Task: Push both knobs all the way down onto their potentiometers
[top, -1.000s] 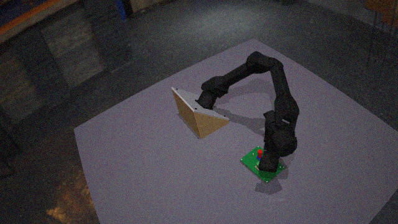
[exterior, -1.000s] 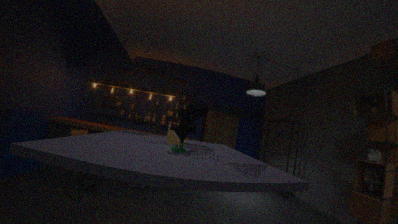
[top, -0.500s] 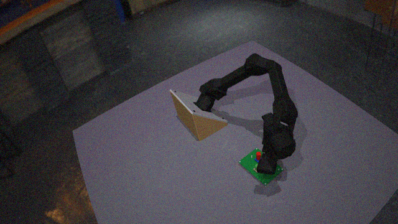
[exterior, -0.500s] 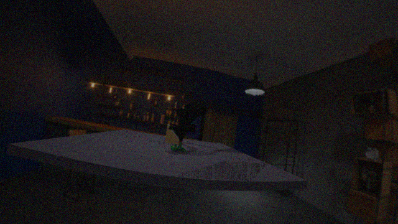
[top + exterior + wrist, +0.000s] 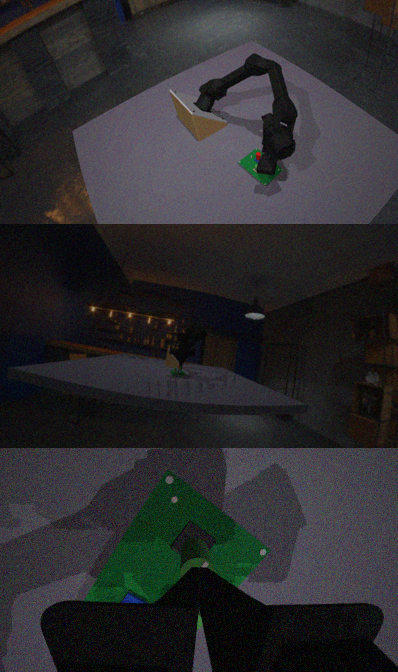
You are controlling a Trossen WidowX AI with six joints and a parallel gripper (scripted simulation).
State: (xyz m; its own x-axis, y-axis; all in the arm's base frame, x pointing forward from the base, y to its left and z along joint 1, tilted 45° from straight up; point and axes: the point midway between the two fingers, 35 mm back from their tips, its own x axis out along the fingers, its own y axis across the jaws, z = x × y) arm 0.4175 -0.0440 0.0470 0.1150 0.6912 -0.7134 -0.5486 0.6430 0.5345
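Observation:
The green circuit board [image 5: 247,162] [image 5: 174,373] [image 5: 150,523] stands on the table. A red knob [image 5: 258,154] stands above a blue potentiometer [image 5: 134,598] near one side; the knob is not visible in the wrist view. A pale greenish knob [image 5: 188,566] stands over a dark square potentiometer [image 5: 190,529]. My gripper [image 5: 266,172] [image 5: 198,575] is shut with nothing between the fingers. Its tips point down at the pale knob and overlap its top in the wrist view. Whether they touch it, and any gap under either knob, I cannot tell.
The arm's base is on a wooden wedge [image 5: 185,113] with a pale top, behind the board. The arm arches over the table [image 5: 155,162] [image 5: 93,376]. Small white pins [image 5: 169,480] mark the board's corners. The scene is dim and grainy.

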